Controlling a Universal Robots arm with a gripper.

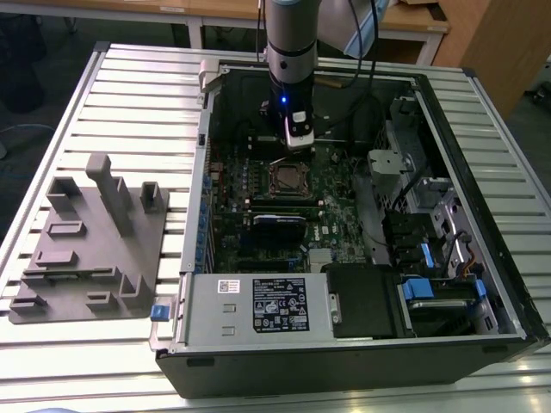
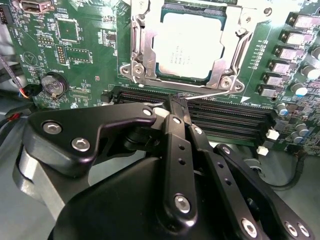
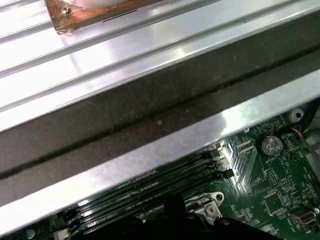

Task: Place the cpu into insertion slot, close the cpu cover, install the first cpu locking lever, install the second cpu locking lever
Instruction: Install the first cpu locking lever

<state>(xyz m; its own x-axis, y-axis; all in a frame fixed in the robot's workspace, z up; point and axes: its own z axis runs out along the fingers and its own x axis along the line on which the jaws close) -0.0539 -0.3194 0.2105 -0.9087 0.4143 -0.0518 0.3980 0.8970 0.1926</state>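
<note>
Seemingly clenched, the claw (image 2: 177,104) hides one end of the locking lever (image 2: 212,94) beside the cpu (image 2: 182,47).

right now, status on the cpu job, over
Gripper shut, tips at the end of the locking lever. Cpu seated, cpu cover down over it. No obstruction seen around it.

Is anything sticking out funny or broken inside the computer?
Nothing looks broken. One thin locking lever juts out loose beside the cpu cover instead of lying tucked against it, right at the gripper. The cpu sits flat under the cover.
</note>
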